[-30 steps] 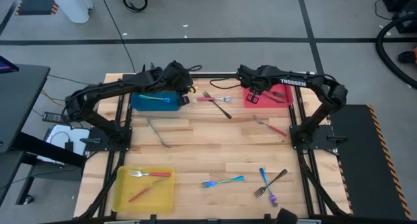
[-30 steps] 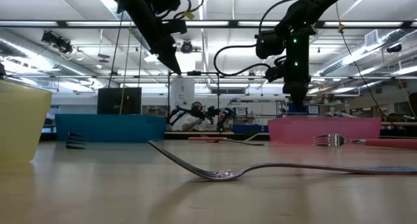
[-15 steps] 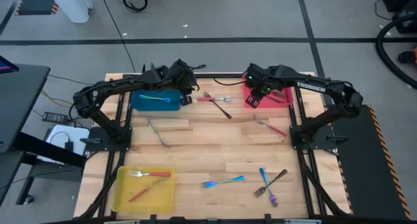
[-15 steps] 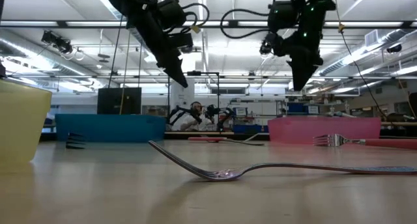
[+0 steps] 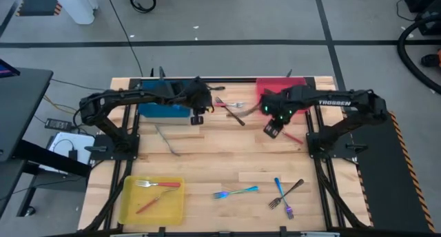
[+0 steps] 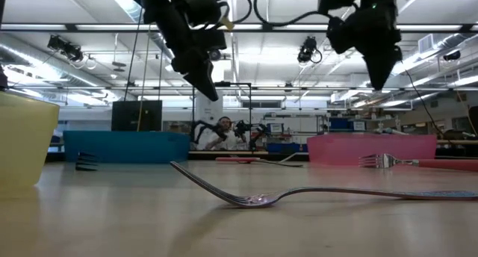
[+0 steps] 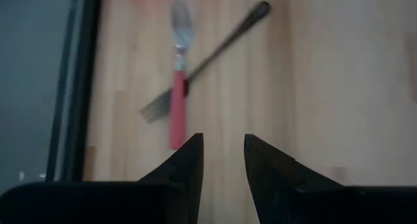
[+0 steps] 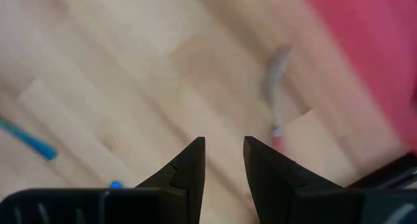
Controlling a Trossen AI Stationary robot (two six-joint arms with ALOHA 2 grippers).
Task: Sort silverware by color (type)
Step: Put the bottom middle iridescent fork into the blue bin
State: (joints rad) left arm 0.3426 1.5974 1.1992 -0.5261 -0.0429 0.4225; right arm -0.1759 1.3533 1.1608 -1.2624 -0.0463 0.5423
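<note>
Both grippers are open and empty above the far half of the table. My left gripper (image 5: 196, 117) (image 7: 221, 146) hovers just right of the blue tray (image 5: 157, 110), short of a red-handled fork (image 7: 177, 94) lying crossed with a dark fork (image 7: 225, 38); that pair lies at the far middle (image 5: 231, 108). My right gripper (image 5: 271, 130) (image 8: 223, 149) hangs near the red tray (image 5: 275, 85), beside another red-handled fork (image 5: 288, 134) (image 8: 274, 94) flat on the wood. A dark fork (image 5: 167, 139) lies left of centre. Iridescent forks (image 5: 236, 192) (image 5: 281, 194) and a dark one (image 5: 295, 189) lie near the front edge.
The yellow tray (image 5: 131, 209) at the near left corner holds two red-handled forks (image 5: 157, 184). Bare wood lies between the two arms in the middle of the table. Black arm frames (image 5: 117, 147) (image 5: 331, 147) stand at both sides. The low view shows both grippers (image 6: 207, 89) (image 6: 377, 76) well above the tabletop.
My left gripper has moved from just right of the blue tray toward the table's near side, coming close to the crossed forks. My right gripper has swung from over the red tray toward the near edge, ending beside the red-handled fork. No silverware has moved.
</note>
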